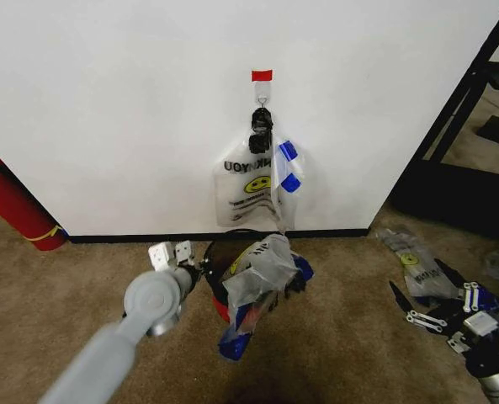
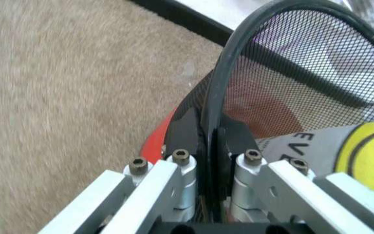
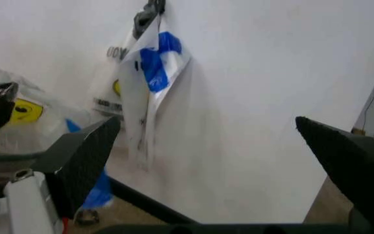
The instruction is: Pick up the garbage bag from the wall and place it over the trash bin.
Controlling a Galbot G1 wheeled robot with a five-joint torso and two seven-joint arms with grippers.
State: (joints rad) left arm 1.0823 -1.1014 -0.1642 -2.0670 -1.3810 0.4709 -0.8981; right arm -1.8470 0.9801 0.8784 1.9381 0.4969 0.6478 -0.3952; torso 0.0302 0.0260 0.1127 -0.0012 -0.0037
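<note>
The garbage bag (image 1: 262, 269) lies crumpled over the small black trash bin (image 1: 218, 273), one blue-patched end hanging down the front. In front of the bin's mesh (image 2: 284, 73) its yellow smiley (image 2: 365, 151) shows. My left gripper (image 1: 190, 263) is at the bin's left side, its fingers (image 2: 229, 134) shut on the black rim. My right gripper (image 1: 422, 307) stands open low at the right, apart from the bin, nothing between its fingers (image 3: 83, 161). On the white wall (image 1: 106, 109) a like smiley bag (image 1: 253, 181) hangs from a hook under a red tape strip (image 1: 262, 75).
A red fire extinguisher (image 1: 13, 202) leans at the wall's left end. More smiley bags (image 1: 417, 265) lie on the carpet by my right gripper. A dark frame (image 1: 468, 109) borders the wall on the right. Open carpet lies left of the bin.
</note>
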